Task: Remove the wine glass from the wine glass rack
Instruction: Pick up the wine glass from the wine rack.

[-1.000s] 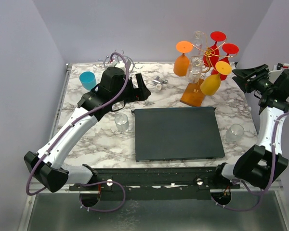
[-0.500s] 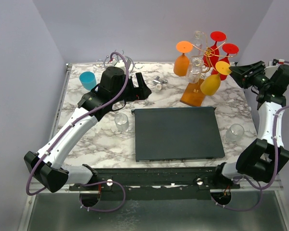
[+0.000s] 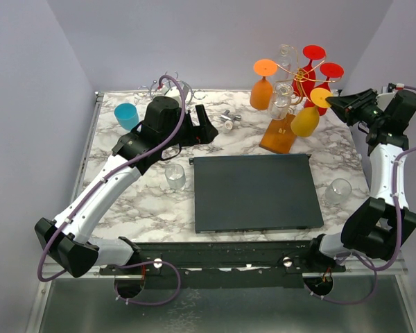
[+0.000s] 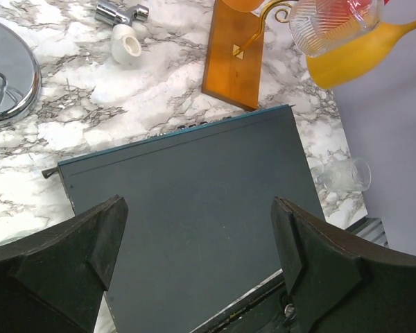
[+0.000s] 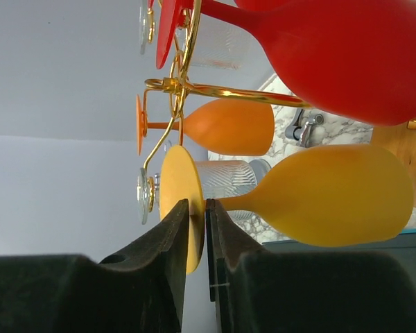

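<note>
The wine glass rack (image 3: 277, 133) has an orange-brown wooden base and a gold wire stem (image 5: 187, 87) with curly hooks. It stands at the back right of the marble table. Several glasses hang upside down on it: orange (image 3: 261, 92), red (image 3: 305, 76), clear ribbed (image 3: 279, 104) and a yellow wine glass (image 3: 304, 121). My right gripper (image 3: 331, 101) reaches in from the right. Its jaws are pinched on the yellow glass's round foot (image 5: 175, 180), which still hangs by the hook. My left gripper (image 3: 206, 128) hovers open left of the rack, holding nothing, above the dark mat (image 4: 194, 208).
A dark rectangular mat (image 3: 255, 192) lies mid-table in front of the rack. Clear tumblers stand at its left (image 3: 175, 176) and right (image 3: 338, 191). A blue cup (image 3: 126, 115), a chrome wire stand (image 3: 170, 87) and a small metal fitting (image 3: 229, 119) sit at the back.
My right gripper has moved left toward the rack and narrowed its jaws onto the yellow glass's foot. The left arm has not moved.
</note>
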Available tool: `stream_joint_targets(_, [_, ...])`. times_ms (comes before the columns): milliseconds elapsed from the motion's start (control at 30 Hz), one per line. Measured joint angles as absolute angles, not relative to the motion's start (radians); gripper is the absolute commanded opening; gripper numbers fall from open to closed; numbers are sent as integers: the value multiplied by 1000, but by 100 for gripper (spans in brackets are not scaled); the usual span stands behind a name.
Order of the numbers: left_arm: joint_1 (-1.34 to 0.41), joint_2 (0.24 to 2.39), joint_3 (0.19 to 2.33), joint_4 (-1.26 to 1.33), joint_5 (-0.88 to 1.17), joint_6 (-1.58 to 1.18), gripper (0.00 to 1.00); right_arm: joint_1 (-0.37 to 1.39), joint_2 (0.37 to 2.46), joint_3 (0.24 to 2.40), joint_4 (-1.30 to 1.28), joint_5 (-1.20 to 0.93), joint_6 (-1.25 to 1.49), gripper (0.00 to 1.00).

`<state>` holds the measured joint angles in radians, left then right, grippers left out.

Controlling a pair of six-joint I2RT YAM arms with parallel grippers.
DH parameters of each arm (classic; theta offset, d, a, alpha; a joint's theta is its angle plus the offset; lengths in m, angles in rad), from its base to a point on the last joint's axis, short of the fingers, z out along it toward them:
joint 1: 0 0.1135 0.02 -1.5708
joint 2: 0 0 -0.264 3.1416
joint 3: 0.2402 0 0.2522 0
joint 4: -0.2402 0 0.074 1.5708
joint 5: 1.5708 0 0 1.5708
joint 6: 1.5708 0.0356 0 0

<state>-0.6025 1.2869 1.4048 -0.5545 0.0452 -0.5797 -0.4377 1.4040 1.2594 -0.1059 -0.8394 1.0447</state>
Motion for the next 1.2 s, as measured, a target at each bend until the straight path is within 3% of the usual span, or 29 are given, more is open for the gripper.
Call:
stream_joint_targets(267, [-603,1287,1398,-554,45,-580,92,-438,1399,1265,-110,-835,1050,1])
stream_joint_targets(1200, [-603,1287,1398,-554,45,-587,96,-372,1389,1302,-118,-844,1076,1])
